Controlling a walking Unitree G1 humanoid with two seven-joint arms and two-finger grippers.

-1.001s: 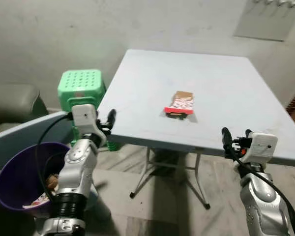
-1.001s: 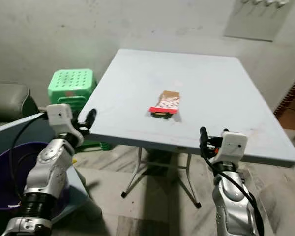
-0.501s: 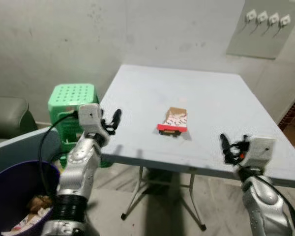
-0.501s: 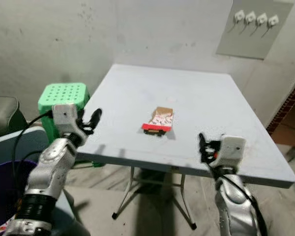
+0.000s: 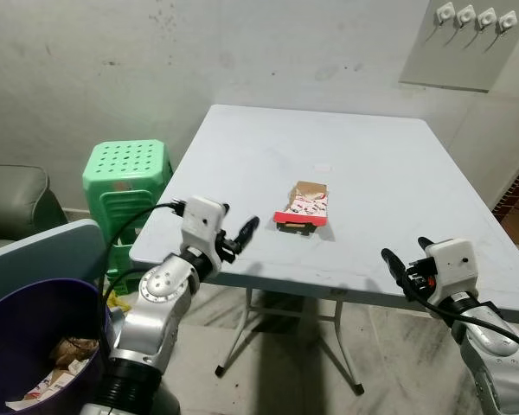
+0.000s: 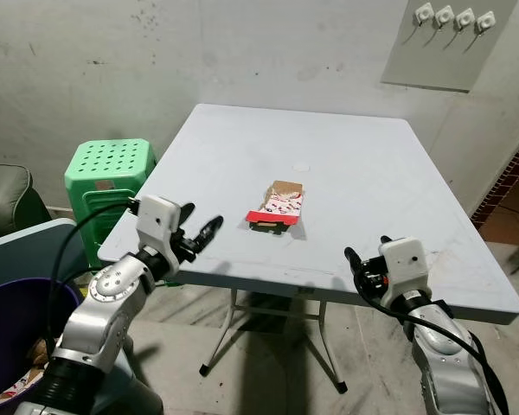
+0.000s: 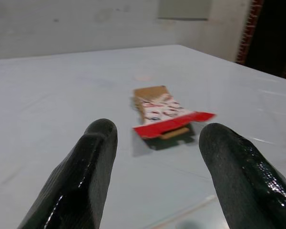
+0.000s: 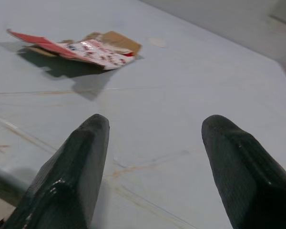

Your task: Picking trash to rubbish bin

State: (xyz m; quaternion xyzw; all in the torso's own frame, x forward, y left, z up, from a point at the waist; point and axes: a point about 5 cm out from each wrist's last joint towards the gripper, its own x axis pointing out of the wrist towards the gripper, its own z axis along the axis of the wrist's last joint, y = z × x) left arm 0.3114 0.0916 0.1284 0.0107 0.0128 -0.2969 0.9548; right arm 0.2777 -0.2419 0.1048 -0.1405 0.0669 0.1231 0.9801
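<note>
While the flattened snack box (image 5: 304, 207) lay near the middle of the grey table (image 5: 398, 164), at about one o'clock from the left gripper (image 5: 239, 238), that gripper hovered over the near edge with fingers spread and empty. It would probably have done best to advance low and straddle the box's raised red end before closing. The right gripper (image 5: 405, 270) waited at four o'clock, also spread and empty, and the purple bin (image 5: 17, 320) at eight o'clock held scraps of paper (image 5: 67, 350)

Wrapper (image 5: 303, 208) mid table (image 5: 398, 173); stool (image 5: 125, 177) & bin (image 5: 35, 311) at left.

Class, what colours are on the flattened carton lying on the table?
The carton is white with small red print, a red end flap and brown cardboard behind; clearest in the left wrist view.
</note>
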